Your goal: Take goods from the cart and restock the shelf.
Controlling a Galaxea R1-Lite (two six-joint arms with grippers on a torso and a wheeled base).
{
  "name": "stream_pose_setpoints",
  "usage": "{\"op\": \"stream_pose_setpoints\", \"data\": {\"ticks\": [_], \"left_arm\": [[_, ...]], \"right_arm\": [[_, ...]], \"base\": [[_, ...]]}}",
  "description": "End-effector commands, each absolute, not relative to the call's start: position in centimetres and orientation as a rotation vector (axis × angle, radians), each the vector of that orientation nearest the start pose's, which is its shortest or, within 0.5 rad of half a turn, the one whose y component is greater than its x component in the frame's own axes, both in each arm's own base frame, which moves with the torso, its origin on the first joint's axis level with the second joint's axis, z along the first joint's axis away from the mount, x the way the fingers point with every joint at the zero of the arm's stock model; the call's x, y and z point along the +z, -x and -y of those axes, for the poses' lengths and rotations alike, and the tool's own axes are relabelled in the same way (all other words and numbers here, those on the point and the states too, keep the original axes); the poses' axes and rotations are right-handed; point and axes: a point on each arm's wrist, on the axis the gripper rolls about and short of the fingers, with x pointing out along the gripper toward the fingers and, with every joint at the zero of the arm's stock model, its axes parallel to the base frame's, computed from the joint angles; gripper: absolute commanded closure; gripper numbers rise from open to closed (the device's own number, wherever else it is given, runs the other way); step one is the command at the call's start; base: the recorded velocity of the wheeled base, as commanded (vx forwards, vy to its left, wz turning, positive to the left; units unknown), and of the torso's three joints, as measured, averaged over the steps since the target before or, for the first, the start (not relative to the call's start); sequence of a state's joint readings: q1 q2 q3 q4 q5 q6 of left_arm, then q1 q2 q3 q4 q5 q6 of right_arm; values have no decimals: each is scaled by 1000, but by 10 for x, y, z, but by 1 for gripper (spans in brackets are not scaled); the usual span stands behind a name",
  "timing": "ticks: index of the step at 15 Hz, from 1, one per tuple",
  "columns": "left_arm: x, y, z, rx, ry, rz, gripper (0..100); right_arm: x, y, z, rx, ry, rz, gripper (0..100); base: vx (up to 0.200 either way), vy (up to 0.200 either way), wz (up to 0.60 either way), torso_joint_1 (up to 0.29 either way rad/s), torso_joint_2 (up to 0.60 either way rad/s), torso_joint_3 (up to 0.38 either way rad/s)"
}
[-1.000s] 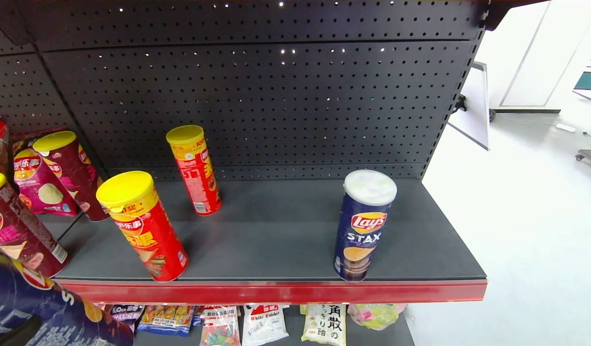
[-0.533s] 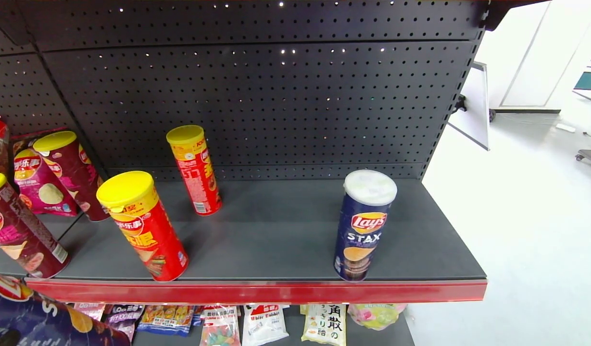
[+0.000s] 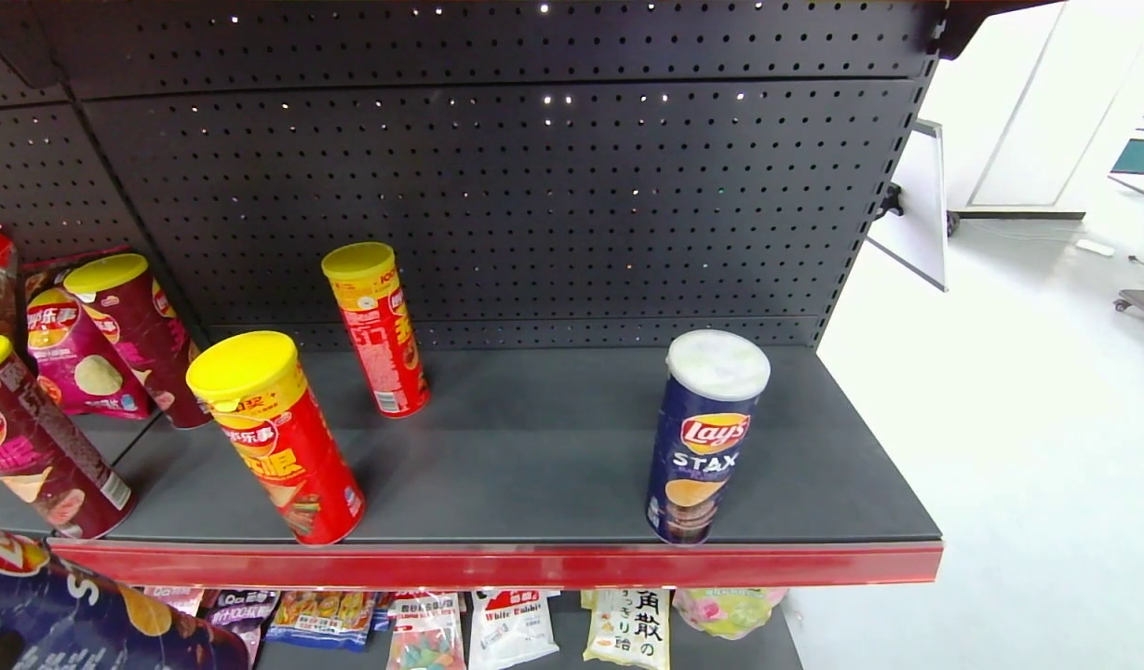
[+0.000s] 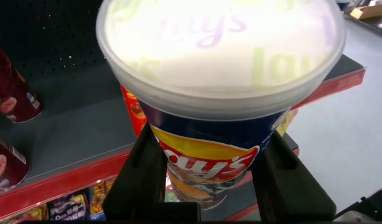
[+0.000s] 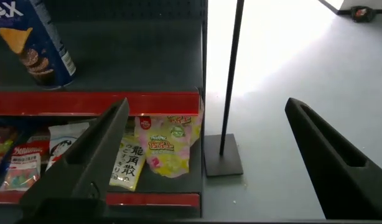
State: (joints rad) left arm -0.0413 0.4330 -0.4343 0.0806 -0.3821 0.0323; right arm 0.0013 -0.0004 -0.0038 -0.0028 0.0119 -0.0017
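My left gripper (image 4: 213,171) is shut on a dark blue chip can (image 4: 216,124) with a white lid, its fingers (image 4: 144,168) on either side of the body. The same held can (image 3: 69,623) pokes in at the lower left corner of the head view, below the shelf's red front edge (image 3: 534,565). On the grey shelf (image 3: 534,447) stand another blue can (image 3: 706,437) near the right front, a red can with a yellow lid (image 3: 274,437) at the left front, and a slimmer red can (image 3: 376,330) by the back wall. My right gripper (image 5: 209,162) is open, low, beside the shelf's right end.
Maroon chip cans (image 3: 41,447) and a chip bag (image 3: 78,358) fill the neighbouring bay on the left. Snack bags (image 3: 534,628) lie on the shelf below. A perforated back panel (image 3: 534,205) closes the rear. A thin pole on a flat base (image 5: 231,74) stands on the floor right of the shelf.
In the head view the held blue can has dropped lower toward the bottom left corner. Everything on the shelf stays put.
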Motion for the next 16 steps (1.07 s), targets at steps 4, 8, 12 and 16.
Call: {"op": "stream_pose_setpoints", "data": {"ticks": [4,8,12,16], "left_arm": [[193,-2,9,-440,-17,-74,100],[194,-2,9,-447,-18,-69,100],[194,-2,9,-447,-17,-72,100],[194,-2,9,-447,-17,-72,100]], "right_arm": [[76,23,0,18,0,3,0],[76,23,0,21,-2,3,0],[76,23,0,21,0,3,0],[76,23,0,21,0,3,0]], "base": [[0,0,0,0,0,0],[0,0,0,0,0,0],[0,0,-600,-2,2,10],[0,0,-600,5,2,0]]}}
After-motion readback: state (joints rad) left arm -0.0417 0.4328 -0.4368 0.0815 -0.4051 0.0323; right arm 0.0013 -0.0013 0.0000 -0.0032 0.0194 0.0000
